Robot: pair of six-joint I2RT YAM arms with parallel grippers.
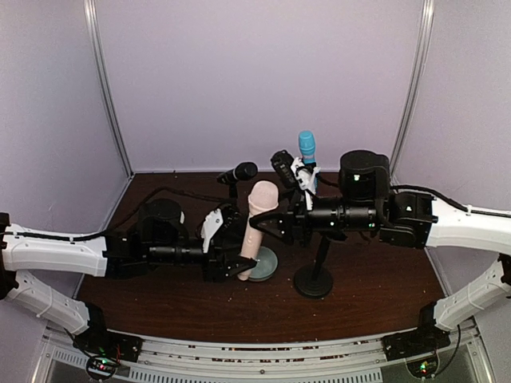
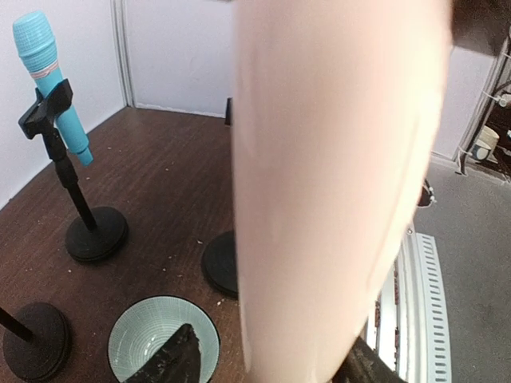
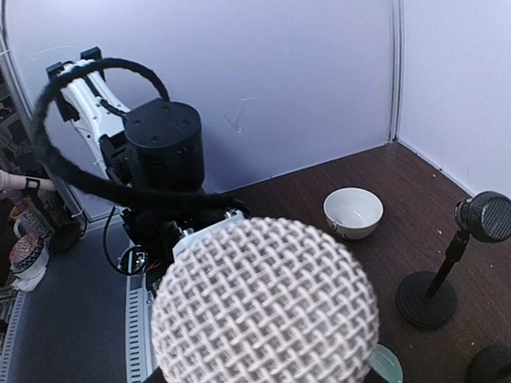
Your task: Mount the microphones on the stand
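Centre of the table (image 1: 383,295): the pink microphone (image 1: 255,231) stands nearly upright, head up and leaning a little right, with its lower end over a green bowl (image 1: 270,267). The left gripper (image 1: 242,259) comes in from the left and is opening around the lower body of the microphone. In the left wrist view that body (image 2: 335,191) fills the gap, with one dark finger (image 2: 172,359) at its left and a second just showing at bottom right. The right gripper (image 1: 275,225) comes in from the right at head height, right beside the mesh head. That head (image 3: 263,307) fills the bottom of the right wrist view and hides the fingers, so I can't tell whether those jaws are open, closed or touching it. The blue microphone (image 1: 307,148) sits tilted in a clip on a stand (image 2: 92,231) at the back, clear of both grippers. The black microphone (image 1: 239,171) is also up on a stand, back left of the pink one. A round stand base (image 1: 313,282) sits just right of the green bowl. A white bowl (image 3: 353,211) is on the table near the black microphone's stand.
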